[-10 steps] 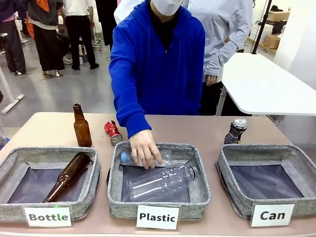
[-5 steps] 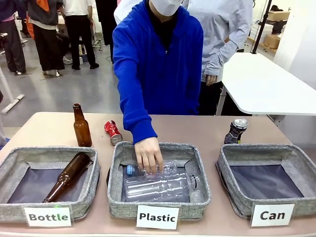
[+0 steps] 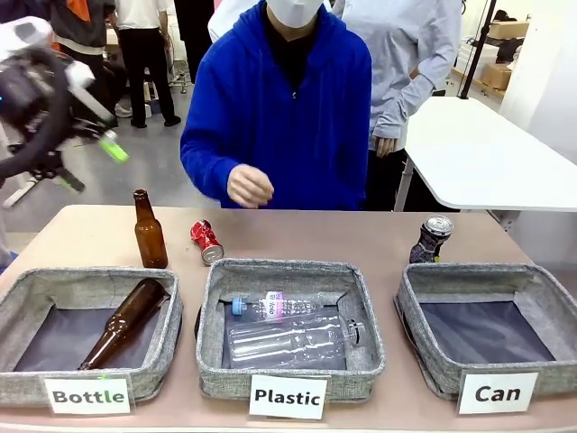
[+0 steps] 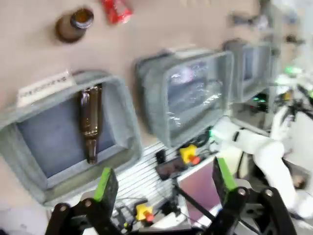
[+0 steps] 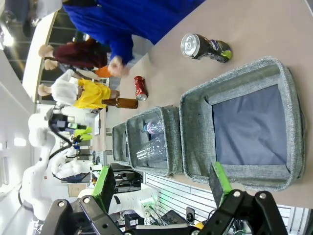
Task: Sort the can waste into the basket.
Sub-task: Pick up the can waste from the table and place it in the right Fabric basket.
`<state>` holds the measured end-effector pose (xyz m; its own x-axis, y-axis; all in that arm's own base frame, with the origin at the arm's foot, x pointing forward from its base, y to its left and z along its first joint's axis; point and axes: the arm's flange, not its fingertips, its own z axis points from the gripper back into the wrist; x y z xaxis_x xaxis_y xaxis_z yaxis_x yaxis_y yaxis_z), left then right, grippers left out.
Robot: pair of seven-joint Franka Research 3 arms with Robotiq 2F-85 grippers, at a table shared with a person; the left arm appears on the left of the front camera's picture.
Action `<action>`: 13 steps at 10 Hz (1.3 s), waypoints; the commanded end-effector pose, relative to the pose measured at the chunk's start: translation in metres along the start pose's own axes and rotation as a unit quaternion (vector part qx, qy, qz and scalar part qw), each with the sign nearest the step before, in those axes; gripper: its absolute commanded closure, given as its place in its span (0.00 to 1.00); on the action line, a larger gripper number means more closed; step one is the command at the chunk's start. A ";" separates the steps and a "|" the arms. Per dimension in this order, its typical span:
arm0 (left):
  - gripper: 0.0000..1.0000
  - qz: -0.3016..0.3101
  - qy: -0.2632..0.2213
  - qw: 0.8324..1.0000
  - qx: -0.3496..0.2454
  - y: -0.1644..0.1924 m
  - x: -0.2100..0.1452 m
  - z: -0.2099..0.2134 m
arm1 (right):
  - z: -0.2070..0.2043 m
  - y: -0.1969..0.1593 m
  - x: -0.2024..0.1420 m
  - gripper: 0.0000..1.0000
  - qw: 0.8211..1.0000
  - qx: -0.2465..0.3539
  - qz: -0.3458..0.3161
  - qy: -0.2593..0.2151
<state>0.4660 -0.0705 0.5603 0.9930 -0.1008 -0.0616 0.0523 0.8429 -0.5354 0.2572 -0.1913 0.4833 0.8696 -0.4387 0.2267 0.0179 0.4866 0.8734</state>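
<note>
A crushed red can [image 3: 206, 241] lies on the table behind the Plastic basket. Near it, at the far side, the person's hand [image 3: 250, 187] hovers closed. A crushed dark can with a silver top [image 3: 432, 238] stands just behind the grey basket labelled "Can" [image 3: 478, 271], whose dark floor is bare. My left gripper [image 3: 92, 165] hangs blurred and open high over the table's far left corner. From the left wrist, its gripper [image 4: 164, 181] looks down with the red can [image 4: 116, 10] far off. My right gripper [image 5: 162, 180] is open, above the near edge of the Can basket [image 5: 230, 78], with the dark can [image 5: 205, 47] beyond.
The Plastic basket [image 3: 365, 307] holds two clear bottles. The Bottle basket [image 3: 171, 311] holds a lying brown bottle [image 3: 126, 320]. Another brown bottle [image 3: 149, 232] stands upright behind it, left of the red can. People stand behind the person.
The person's hand has left a second plastic bottle in the Plastic basket and pulled back up. My left arm has swung into view at the upper left.
</note>
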 end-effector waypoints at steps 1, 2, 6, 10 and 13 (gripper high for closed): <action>0.00 0.010 0.088 0.988 0.126 -0.031 0.067 -0.006 | 0.000 -0.001 0.002 0.00 1.000 0.012 0.013 -0.006; 0.00 0.017 0.091 0.983 0.161 -0.050 0.088 -0.025 | 0.000 -0.001 0.002 0.00 1.000 0.012 0.013 -0.006; 0.00 0.039 0.070 0.972 0.219 -0.102 0.100 -0.079 | 0.000 -0.001 0.002 0.00 1.000 0.012 0.013 -0.006; 0.00 0.011 0.030 0.976 0.218 -0.111 0.105 -0.106 | 0.000 -0.001 0.002 0.00 1.000 0.012 0.013 -0.006; 0.00 -0.092 -0.054 0.973 0.205 -0.145 0.058 -0.161 | 0.000 -0.001 0.002 0.00 1.000 0.012 0.013 -0.006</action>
<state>0.5333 -0.2869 0.5181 0.9846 -0.1731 0.0257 0.1749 0.9702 -0.1678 0.2571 -0.1915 0.4833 0.8694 -0.4391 0.2265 0.0182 0.4866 0.8734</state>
